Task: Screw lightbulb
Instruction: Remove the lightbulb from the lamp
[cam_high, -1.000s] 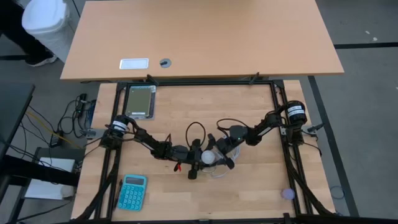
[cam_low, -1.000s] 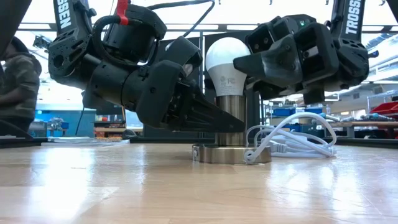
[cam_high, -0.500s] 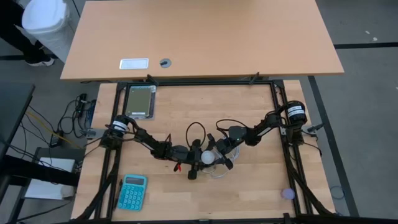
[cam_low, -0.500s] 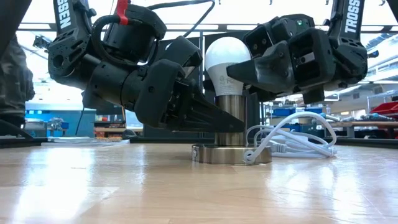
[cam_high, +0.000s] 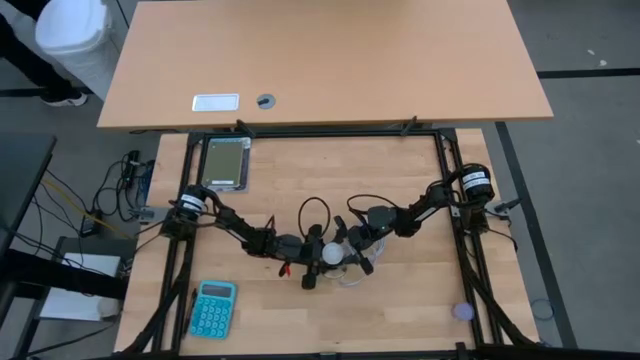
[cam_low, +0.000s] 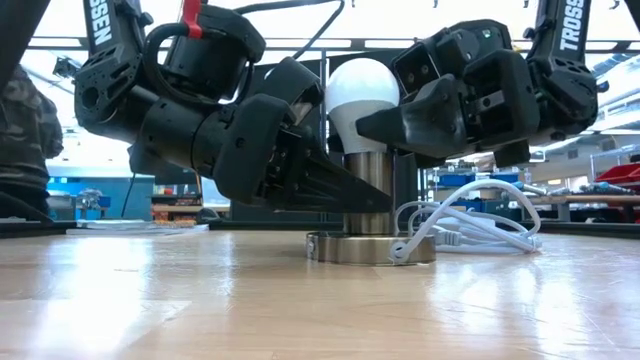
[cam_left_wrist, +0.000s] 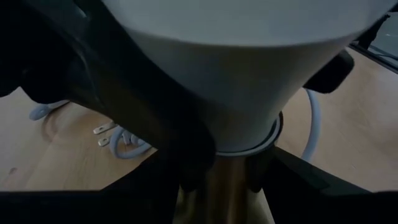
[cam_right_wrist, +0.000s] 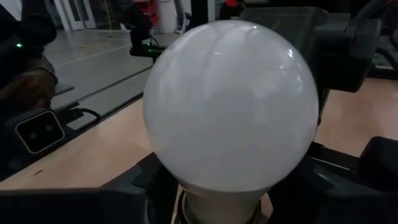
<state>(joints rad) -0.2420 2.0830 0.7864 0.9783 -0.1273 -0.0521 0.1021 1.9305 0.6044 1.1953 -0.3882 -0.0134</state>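
The white lightbulb (cam_low: 362, 92) stands upright on the metal stem (cam_low: 372, 172) of a socket. The socket's round base (cam_low: 370, 247) lies flat on the table's middle. In the high view the bulb (cam_high: 331, 254) shows between both grippers. My left gripper (cam_high: 316, 256) comes from the table's left and is shut on the socket's stem below the bulb. My right gripper (cam_high: 350, 252) comes from the right and is closing on the bulb. The bulb's globe (cam_right_wrist: 230, 106) fills the right wrist view. My left gripper pinches the socket's metal stem (cam_left_wrist: 221, 194) between its two fingers, just under the bulb's taper. It comes in low and slanting from the table's left. The socket's base stays flat on the table. My right gripper has the bulb between its two closing fingers, one finger (cam_low: 400, 118) against the globe's lower side. It comes nearly level from the table's right. The bulb stands upright in the socket.
The socket's white cord (cam_low: 465, 225) lies coiled on the table right of the base. A teal calculator (cam_high: 212, 308) lies near the front left, a grey flat device (cam_high: 224, 163) at the far left, and a small purple thing (cam_high: 462, 311) at the front right. A person (cam_low: 20, 130) stands beyond the table.
My right gripper has turned on the bulb and crept a little toward the table's left. In the low view its finger now sits lower across the globe, and the bulb's printed mark no longer shows. My left gripper has kept its hold on the stem.
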